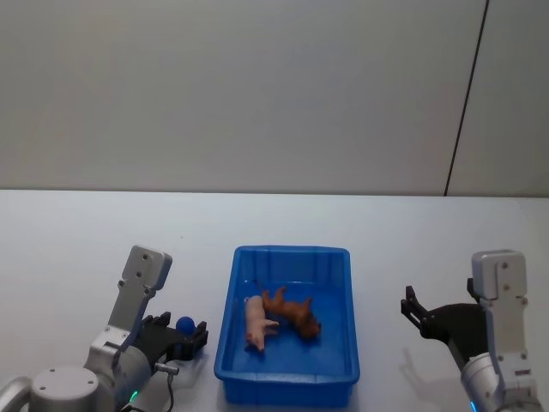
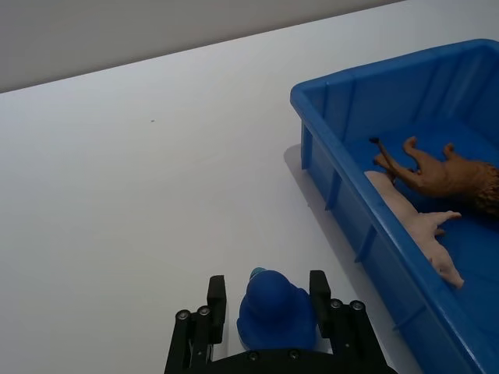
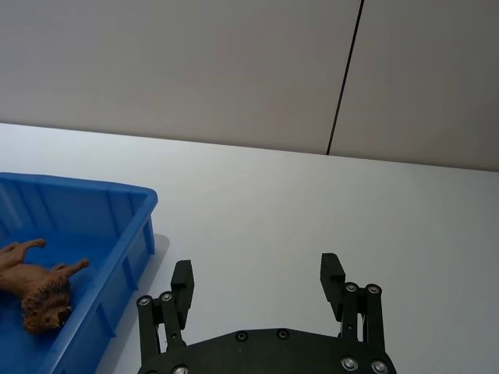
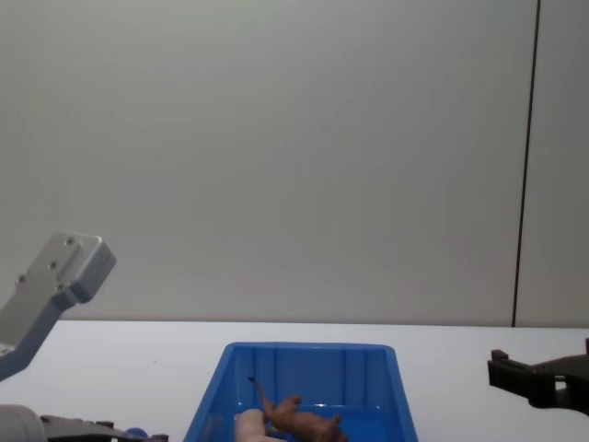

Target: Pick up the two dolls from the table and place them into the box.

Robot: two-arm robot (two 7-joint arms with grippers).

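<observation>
1. Head view: the white table point(image 1: 86, 232) spans the whole scene, with a robot arm at each near corner
2. The box point(image 1: 292, 251), a bright blue bin, sits in the middle of the table between the two arms, its long sides running away from the robot
3. The left gripper point(image 2: 267, 280) is low over the table just beside the box's left wall. Its fingers point(image 2: 217, 290) are closing on a small blue toy duck, which fills the gap between them, so it looks about to grip the duck rather than a doll
4. The right gripper point(image 3: 257, 265) hangs to the right of the box, well apart from its wall. Its fingers are spread wide, with bare table between them and nothing held
5. The reddish-brown doll point(image 1: 296, 313), a furry animal with a thin tail, lies on its side on the box floor, right of centre. Its long axis runs diagonally, with the tail towards the far left and the head towards the near right
6. The pale pink doll point(image 1: 256, 324) lies touching or almost touching the brown one on its left, close to the box's left wall, with its long axis running roughly along the box
7. Judgement: both dolls already rest inside the box, forward and inward from each gripper. The pink one is nearer the left arm and the brown one nearer the right. The blue toy duck remains on the table to pick up, so the task looks unfinished
</observation>
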